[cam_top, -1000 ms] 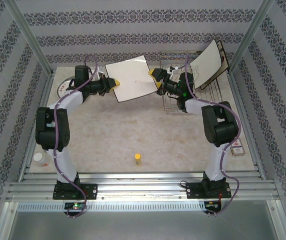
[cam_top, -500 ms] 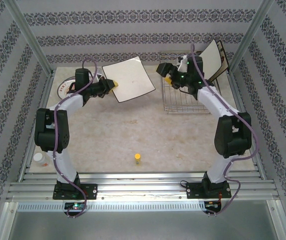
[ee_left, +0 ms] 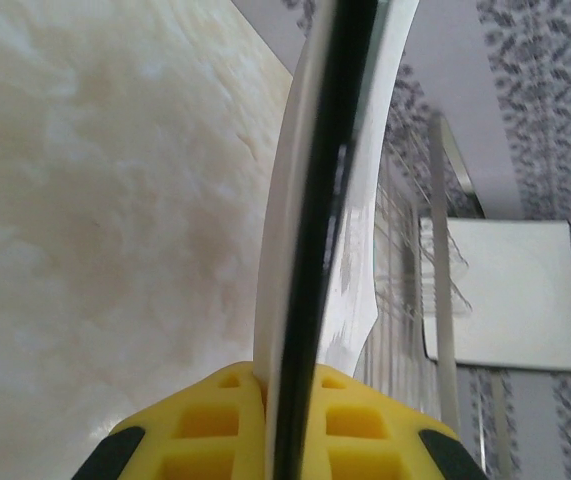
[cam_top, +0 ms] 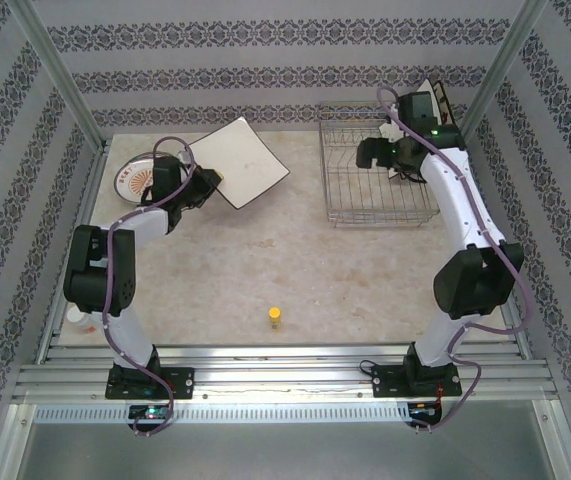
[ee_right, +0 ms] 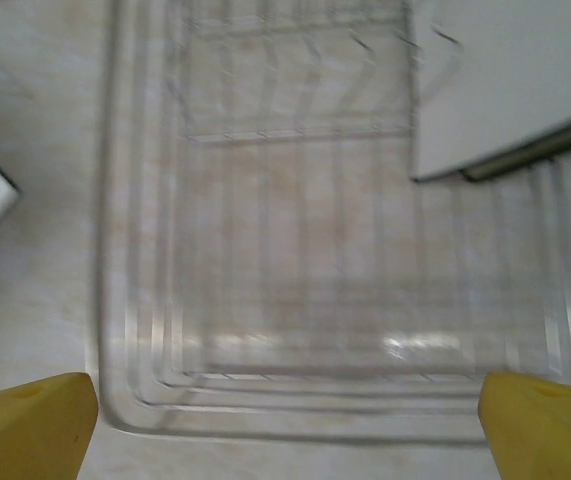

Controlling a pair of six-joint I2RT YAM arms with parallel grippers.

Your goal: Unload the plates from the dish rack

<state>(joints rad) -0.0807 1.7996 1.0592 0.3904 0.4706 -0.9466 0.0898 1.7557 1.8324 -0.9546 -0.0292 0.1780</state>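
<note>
Left pincer [ee_left: 283,415] clamps square plate [cam_top: 241,160]; right pincer [ee_right: 285,420] — agape — over rack [cam_top: 375,205].

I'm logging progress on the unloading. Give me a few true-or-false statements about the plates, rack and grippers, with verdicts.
1. The left gripper is shut on a square plate. True.
2. The right gripper holds a plate. False: it is open and empty, above the dish rack.
3. The dish rack is empty. False: another square plate leans at its far right corner.
4. A round plate lies on the table at the far left. True.
</note>
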